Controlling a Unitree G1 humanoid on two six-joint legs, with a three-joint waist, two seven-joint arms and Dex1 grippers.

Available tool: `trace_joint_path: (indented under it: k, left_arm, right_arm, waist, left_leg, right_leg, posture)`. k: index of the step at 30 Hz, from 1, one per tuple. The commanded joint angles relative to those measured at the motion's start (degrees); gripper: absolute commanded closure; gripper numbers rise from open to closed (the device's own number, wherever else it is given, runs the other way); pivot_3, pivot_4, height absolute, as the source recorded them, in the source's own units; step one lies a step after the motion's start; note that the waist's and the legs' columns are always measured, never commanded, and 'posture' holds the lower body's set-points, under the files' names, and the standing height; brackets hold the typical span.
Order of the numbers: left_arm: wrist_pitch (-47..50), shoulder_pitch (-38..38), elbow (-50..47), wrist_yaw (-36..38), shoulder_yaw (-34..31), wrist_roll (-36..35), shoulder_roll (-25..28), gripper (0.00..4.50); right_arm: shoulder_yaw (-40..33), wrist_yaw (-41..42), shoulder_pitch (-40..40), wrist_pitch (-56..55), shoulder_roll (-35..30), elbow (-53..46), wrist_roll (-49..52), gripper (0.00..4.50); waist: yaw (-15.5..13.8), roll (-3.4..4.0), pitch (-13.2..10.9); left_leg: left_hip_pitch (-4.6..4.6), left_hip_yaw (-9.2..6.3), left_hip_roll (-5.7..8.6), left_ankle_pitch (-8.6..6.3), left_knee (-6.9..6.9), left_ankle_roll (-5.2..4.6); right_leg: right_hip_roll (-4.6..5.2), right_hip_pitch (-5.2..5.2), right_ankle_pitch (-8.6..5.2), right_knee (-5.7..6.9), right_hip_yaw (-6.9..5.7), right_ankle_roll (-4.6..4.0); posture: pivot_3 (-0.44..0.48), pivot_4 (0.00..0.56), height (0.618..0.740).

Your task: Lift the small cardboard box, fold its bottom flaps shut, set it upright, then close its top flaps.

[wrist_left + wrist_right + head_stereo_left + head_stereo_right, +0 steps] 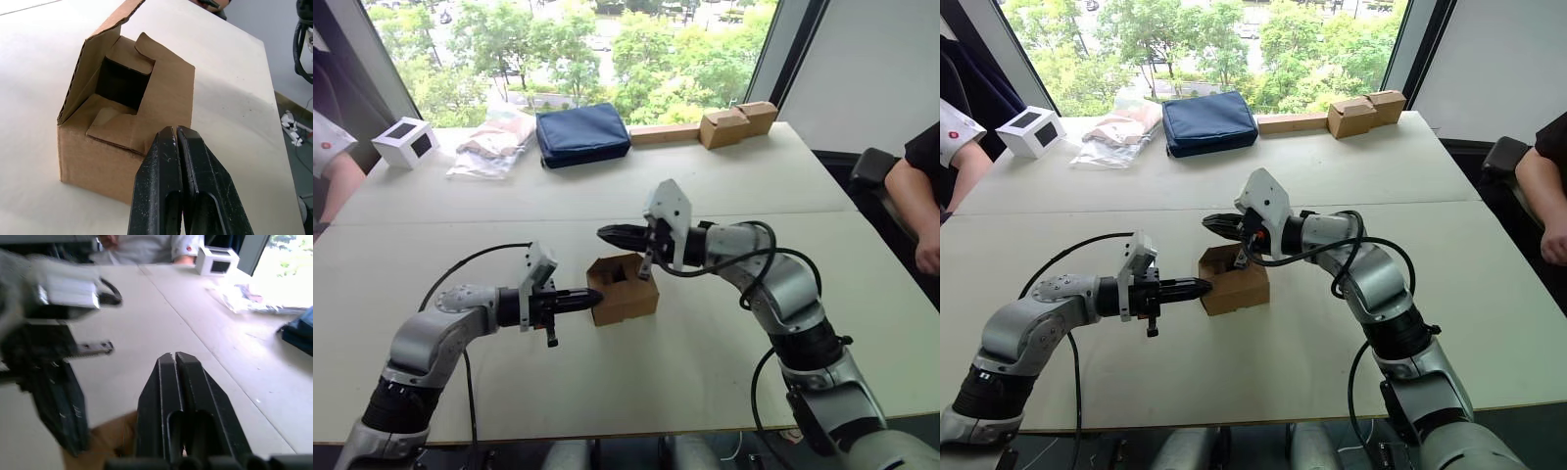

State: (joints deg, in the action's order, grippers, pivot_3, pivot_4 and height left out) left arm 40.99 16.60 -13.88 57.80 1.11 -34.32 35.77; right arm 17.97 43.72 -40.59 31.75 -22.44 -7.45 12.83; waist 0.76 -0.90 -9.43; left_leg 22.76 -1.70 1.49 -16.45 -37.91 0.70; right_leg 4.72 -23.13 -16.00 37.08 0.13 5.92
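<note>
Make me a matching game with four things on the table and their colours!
Things:
1. small cardboard box
2. zipped pouch
3. cube box with a dark window
4. fingers of the left gripper

Colours:
A. white
B. black
C. brown
D. navy blue

Pairs: 1-C, 2-D, 3-A, 4-B

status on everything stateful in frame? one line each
small cardboard box: upright on the table, held by neither hand.
top flaps: partly folded in, opening showing, one flap raised.
left hand: shut, tip at the box's side.
right hand: shut, above the box.
white cube box: closed, on the table's far left.
blue pouch: lying flat, closed.
paired tan boxes: closed, at the far edge.
</note>
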Motion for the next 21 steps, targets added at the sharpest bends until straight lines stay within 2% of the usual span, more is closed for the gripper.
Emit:
trace_joint_path:
  k: [1,8,13,16,21]
  left_arm:
    - [-0.49,-0.12,-1.1,-0.14,-0.28,-0.08,0.67,4.42]
    - [-0.5,-0.59,-1.5,-0.08,-1.34,-0.73,1.39,4.42]
    - [3.22,1.56,-2.51,-0.72,-7.59,-9.03,0.47,4.42]
    - [1.88,3.53,-0.1,-2.61,-7.44,-6.97,0.15,4.42]
    - [-3.19,6.92,6.23,-5.14,-2.35,0.37,-2.63,4.42]
  right_arm:
    - [2.9,0.05,-0.78,-2.33,-0.87,0.66,-4.59,4.5]
    - [4.69,5.85,3.18,-0.54,-3.3,-4.43,-3.4,4.5]
    - [4.14,5.43,3.69,0.0,-3.26,-4.74,-4.13,4.5]
    - [3.84,5.3,3.69,-0.02,-3.13,-4.53,-4.18,4.5]
    - [3.43,5.18,3.69,-0.02,-2.93,-4.57,-3.98,4.5]
  waist:
    - [0.05,0.0,0.0]
    - [-0.01,0.0,0.0]
    - [0.06,0.01,0.0]
    - [-0.11,0.0,0.0]
    - [-0.13,0.0,0.0]
  left_leg:
    - [0.0,0.0,0.0,0.0,0.0,0.01]
    - [0.0,0.0,0.0,0.01,0.0,0.01]
    - [0.0,-0.01,-0.05,0.01,0.0,0.01]
    - [0.0,-0.02,-0.04,0.01,0.0,0.01]
    - [-0.01,-0.01,0.02,0.01,0.0,0.01]
  right_leg:
    - [0.0,-0.01,0.0,0.0,0.0,0.0]
    - [-0.01,0.02,0.0,0.0,-0.01,0.0]
    - [-0.06,-0.01,0.0,0.01,0.0,0.0]
    - [-0.04,0.0,0.0,0.0,-0.01,0.0]
    - [-0.04,0.03,0.0,0.01,-0.1,0.01]
  posture:
    - [0.0,0.15,0.74]
    - [0.0,0.15,0.74]
    - [0.0,0.15,0.74]
    - [0.0,0.15,0.74]
    - [0.0,0.15,0.74]
